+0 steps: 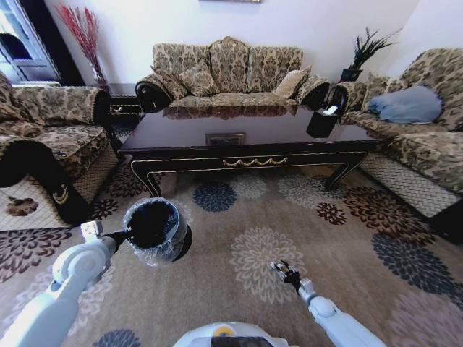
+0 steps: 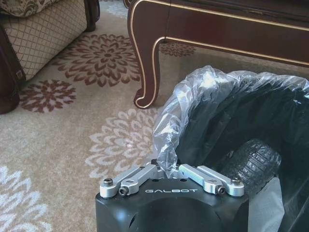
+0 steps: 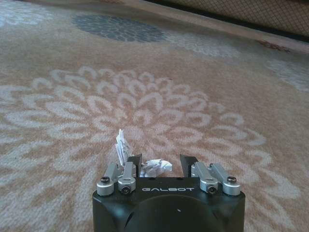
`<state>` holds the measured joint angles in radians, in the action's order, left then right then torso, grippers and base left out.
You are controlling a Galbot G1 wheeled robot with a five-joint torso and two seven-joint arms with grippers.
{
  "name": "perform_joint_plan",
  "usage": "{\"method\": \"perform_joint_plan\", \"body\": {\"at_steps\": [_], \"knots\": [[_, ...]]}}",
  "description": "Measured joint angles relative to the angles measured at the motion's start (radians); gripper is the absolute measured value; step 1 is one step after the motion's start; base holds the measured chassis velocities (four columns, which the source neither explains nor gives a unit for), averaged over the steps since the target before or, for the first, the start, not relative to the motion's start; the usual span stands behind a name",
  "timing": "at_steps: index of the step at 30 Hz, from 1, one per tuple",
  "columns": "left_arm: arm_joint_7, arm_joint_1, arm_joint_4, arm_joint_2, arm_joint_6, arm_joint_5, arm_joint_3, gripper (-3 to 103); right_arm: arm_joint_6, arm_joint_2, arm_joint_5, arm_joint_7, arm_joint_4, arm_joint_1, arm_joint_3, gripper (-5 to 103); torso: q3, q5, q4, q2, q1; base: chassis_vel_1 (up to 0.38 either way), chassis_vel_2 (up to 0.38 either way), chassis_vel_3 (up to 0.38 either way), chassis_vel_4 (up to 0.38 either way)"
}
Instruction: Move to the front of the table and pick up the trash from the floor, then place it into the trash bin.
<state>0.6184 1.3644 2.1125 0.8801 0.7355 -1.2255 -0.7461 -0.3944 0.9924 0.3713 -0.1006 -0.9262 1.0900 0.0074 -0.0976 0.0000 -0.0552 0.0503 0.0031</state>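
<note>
While the robot stands on the flowered carpet in front of the table (image 1: 246, 137), the entry reads as follows.

Item, left gripper (image 2: 166, 169): closed on the rim of the trash bin (image 1: 155, 230), pinching the crinkly clear liner (image 2: 193, 96); bin held tilted, apparently off the floor, near the table's curved front leg (image 2: 145, 63).

Item, right gripper (image 3: 159, 164): low over a pale carpet flower, fingers (image 3: 135, 162) spread apart with crumpled white paper trash (image 3: 155, 167) lying between them; a second folded white scrap (image 3: 120, 145) stands just beside the one finger (outside the span, by the look of it).

Step in hand, as judged: the pick-up from the floor, paper framed but not yet gripped.

Next move calls for: settling the fingertips to the carpet, closing on the crumpled piece without nudging it away, then lifting and carrying it across to the bin's open mouth.
</note>
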Motion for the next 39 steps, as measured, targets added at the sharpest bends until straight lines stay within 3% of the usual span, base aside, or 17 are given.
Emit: {"method": "perform_joint_plan", "body": {"at_steps": [4,19,22,23,24,26,28,31,33,35,39], "knots": [[0.0,0.001,0.001,-0.002,0.0,0.001,-0.002,2,-0.005,-0.002,-0.001,-0.004,-0.009,0.005,0.002,51,0.0,0.0,0.0,0.0,0.0,0.0,0.0,0.0,0.0],[0.0,0.014,0.015,0.004,0.0,0.005,-0.007,2,-0.029,0.0,-0.023,-0.037,-0.029,0.047,0.024,54,0.0,0.0,0.0,0.0,0.0,0.0,0.0,0.0,0.0],[0.0,0.016,0.018,0.003,0.0,0.005,-0.009,2,-0.034,0.0,-0.029,-0.043,-0.029,0.05,0.028,50,0.0,0.0,0.0,0.0,0.0,0.0,0.0,0.0,0.0],[0.0,0.017,0.019,0.002,0.0,0.005,-0.011,2,-0.035,0.0,-0.033,-0.044,-0.029,0.051,0.03,40,0.0,0.0,0.0,0.0,0.0,0.0,0.0,0.0,0.0],[0.0,0.017,0.019,0.002,0.0,0.005,-0.011,2,-0.035,0.0,-0.033,-0.044,-0.029,0.051,0.03,40,0.0,0.0,0.0,0.0,0.0,0.0,0.0,0.0,0.0],[0.0,0.02,0.023,0.002,0.0,0.005,-0.013,2,-0.038,-0.002,-0.039,-0.044,-0.03,0.055,0.035,30,0.0,0.0,0.0001,0.0,0.0,0.0,0.0,0.0,0.0],[-0.001,0.021,0.024,0.002,0.0,0.005,-0.013,2,-0.038,-0.003,-0.041,-0.044,-0.031,0.057,0.036,30,0.0,0.0,0.0,0.0,0.0,0.0,0.0,0.0,0.0],[-0.001,0.022,0.026,0.001,0.0,0.005,-0.014,2,-0.04,-0.004,-0.048,-0.043,-0.037,0.064,0.043,14,0.0,0.0001,0.0,0.0,0.0,0.0,0.0,0.0,0.0],[-0.001,0.022,0.026,0.001,0.0,0.005,-0.014,2,-0.04,-0.005,-0.049,-0.042,-0.039,0.066,0.045,14,0.0,0.0001,0.0,0.0,0.0,0.0,0.0,0.0,0.0],[-0.001,0.022,0.026,0.001,0.0,0.005,-0.014,2,-0.041,-0.007,-0.052,-0.042,-0.041,0.07,0.048,7,0.0,0.0,0.0,0.0,0.0,0.0,0.0,0.0,0.0],[-0.001,0.022,0.027,0.001,0.0,0.006,-0.014,2,-0.043,-0.009,-0.056,-0.042,-0.041,0.074,0.053,18,0.0,0.0,0.0,0.0,0.0,0.0,0.0,0.0,0.0]]}}
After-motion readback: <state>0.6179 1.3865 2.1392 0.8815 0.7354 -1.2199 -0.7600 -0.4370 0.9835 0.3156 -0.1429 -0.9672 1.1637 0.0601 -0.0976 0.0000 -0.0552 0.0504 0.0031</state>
